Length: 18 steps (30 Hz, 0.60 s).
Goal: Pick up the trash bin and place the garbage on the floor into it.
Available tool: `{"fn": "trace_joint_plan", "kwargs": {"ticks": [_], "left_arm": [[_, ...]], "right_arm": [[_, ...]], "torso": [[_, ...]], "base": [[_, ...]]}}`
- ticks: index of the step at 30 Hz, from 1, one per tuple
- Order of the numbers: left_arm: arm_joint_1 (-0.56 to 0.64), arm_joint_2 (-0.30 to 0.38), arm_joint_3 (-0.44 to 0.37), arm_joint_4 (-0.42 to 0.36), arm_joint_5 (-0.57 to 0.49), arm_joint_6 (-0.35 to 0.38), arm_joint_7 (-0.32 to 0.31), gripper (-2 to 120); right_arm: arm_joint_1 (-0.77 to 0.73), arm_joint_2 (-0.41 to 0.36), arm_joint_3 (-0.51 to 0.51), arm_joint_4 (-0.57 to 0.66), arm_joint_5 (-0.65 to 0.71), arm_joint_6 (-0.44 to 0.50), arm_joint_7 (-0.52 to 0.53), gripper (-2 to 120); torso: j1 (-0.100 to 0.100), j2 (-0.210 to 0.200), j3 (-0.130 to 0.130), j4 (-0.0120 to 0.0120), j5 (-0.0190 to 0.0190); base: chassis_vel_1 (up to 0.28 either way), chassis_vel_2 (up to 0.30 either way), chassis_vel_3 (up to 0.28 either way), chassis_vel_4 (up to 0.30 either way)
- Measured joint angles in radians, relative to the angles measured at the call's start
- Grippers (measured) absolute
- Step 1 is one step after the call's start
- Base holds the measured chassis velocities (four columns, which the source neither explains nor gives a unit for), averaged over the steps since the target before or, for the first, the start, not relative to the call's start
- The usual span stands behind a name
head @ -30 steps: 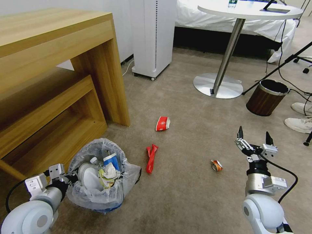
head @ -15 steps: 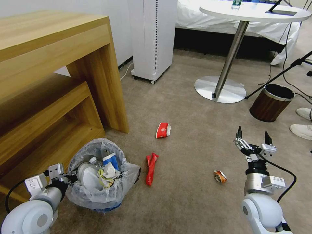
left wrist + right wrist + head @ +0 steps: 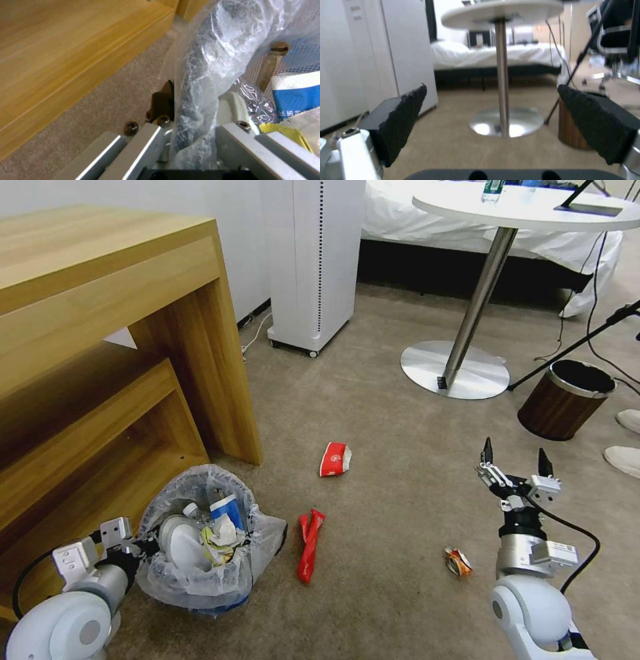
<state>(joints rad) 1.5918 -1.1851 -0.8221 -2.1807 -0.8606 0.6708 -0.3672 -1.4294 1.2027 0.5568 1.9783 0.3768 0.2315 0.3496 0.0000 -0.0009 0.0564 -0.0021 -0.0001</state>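
Note:
The trash bin [image 3: 200,580], lined with a crinkled whitish bag and holding paper and wrappers, sits low at my left on the beige floor [image 3: 387,607]. My left gripper [image 3: 137,545] is shut on its near rim; in the left wrist view the left gripper [image 3: 198,100] pinches the bag-covered rim [image 3: 200,75]. Garbage lies on the carpet: a red-white paper cup [image 3: 335,459], red wrappers [image 3: 310,537] beside the bin, and a crushed can [image 3: 459,562]. My right gripper [image 3: 515,461] hovers open above and right of the can, its black fingers [image 3: 403,120] spread wide.
A wooden desk [image 3: 100,313] with a low shelf stands close on the left of the bin. A white tower unit [image 3: 310,260] and a round table's metal base [image 3: 455,370] stand ahead. A brown wood-look bin [image 3: 565,407] stands far right, by a tripod leg.
The camera has moved forward: cup, wrappers and can sit lower in the view. The bin keeps its place at my left gripper, travelling with me. Both grippers hold their states.

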Motion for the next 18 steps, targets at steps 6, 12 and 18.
{"fn": "trace_joint_plan", "kwargs": {"ticks": [6,12,18], "left_arm": [[0.006,-0.017,0.002,0.0,0.016,-0.003,0.008,1],[0.01,-0.036,0.003,0.0,0.034,-0.01,0.017,1],[0.02,-0.057,0.002,-0.004,0.054,-0.014,0.02,1]], "right_arm": [[0.032,-0.023,-0.067,0.035,0.141,-0.131,0.073,100],[0.099,-0.08,-0.145,0.01,0.295,-0.262,0.15,100],[0.256,-0.093,-0.282,-0.052,0.493,-0.392,0.231,100]], "torso": [[0.0,0.0,0.0,0.0,0.0002],[0.0,0.0,0.0,-0.0001,0.0003],[0.0,0.0,0.0,0.0,0.0]], "base": [[0.0,0.0,0.0,0.0],[0.0,0.0,0.0,0.0],[0.0,0.0,0.0,0.0]]}}
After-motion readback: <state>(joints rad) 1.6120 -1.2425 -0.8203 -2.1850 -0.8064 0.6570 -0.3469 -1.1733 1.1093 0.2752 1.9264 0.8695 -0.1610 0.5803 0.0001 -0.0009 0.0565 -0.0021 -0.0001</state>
